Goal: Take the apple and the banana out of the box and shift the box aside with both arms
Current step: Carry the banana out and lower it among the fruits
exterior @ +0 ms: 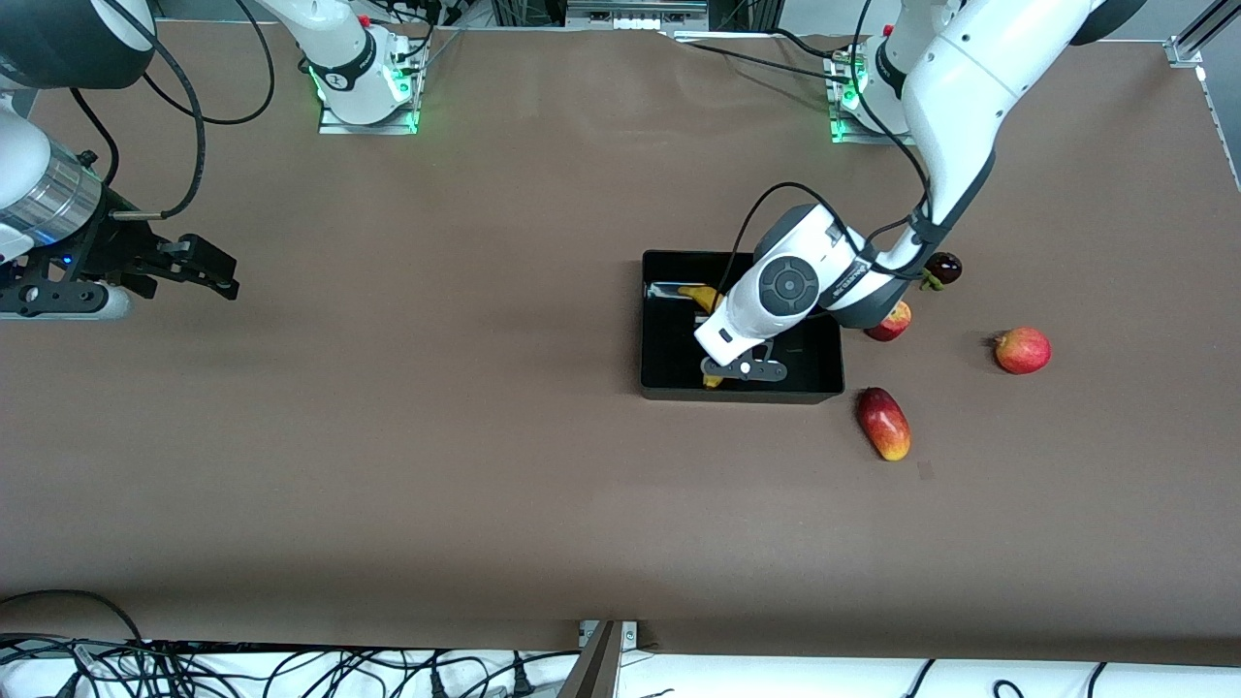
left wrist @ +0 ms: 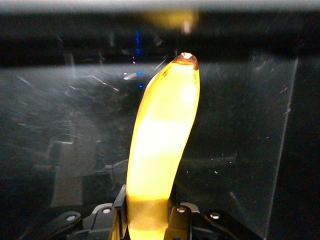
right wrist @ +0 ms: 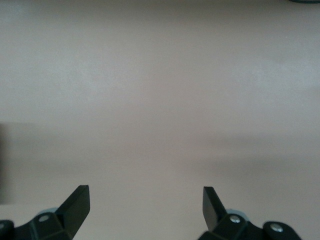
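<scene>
With apple out beside box, left jaws clamp banana inside; next lift clear. Right jaws wide, waiting.

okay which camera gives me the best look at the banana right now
The left wrist view: the banana fills it, lying in the box with the left gripper shut around its middle. The front view shows only yellow bits of it past the arm. The right wrist view shows none of it, only bare table.
</scene>
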Available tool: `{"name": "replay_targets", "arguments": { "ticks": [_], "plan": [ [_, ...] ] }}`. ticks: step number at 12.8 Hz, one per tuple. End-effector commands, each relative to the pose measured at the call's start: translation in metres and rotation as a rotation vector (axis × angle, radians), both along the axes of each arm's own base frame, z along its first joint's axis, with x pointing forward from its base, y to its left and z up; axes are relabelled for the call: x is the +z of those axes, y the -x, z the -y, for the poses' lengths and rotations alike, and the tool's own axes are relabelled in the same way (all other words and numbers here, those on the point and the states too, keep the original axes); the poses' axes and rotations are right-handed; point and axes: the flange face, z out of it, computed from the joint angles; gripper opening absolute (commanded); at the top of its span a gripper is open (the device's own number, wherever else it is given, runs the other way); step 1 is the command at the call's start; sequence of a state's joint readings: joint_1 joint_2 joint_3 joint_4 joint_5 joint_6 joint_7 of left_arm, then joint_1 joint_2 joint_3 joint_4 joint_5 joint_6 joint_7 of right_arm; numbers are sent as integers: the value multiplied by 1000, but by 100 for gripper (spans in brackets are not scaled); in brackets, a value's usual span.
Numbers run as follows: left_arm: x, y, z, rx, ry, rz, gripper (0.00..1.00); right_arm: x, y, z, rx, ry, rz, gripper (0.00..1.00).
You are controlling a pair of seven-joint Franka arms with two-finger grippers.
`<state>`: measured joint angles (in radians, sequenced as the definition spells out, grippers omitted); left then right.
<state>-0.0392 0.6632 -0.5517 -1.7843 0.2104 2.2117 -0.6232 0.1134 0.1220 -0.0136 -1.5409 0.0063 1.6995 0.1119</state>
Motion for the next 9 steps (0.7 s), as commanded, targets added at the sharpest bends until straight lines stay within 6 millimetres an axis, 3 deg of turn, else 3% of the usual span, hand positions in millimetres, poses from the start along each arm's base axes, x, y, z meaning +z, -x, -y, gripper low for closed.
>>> {"name": "replay_targets", "arguments": {
  "ticks": [1,3,5,7,9],
  "plan": [
    [69,-26,-9,4,-84,0,0,7,3,-1,2,7,-1,100],
    [113,-45,-22,28,-125,-43,0,7,3,-1,2,7,-1,100],
    [147,-61,-49,41,-156,-90,0,7,2,-1,2,7,1,100],
    [160,-74,-104,24,-172,-149,0,7,3,-1,2,7,-1,100],
    [152,-90,-176,-31,-148,-184,0,7,3,-1,2,7,-1,100]
  ]
}}
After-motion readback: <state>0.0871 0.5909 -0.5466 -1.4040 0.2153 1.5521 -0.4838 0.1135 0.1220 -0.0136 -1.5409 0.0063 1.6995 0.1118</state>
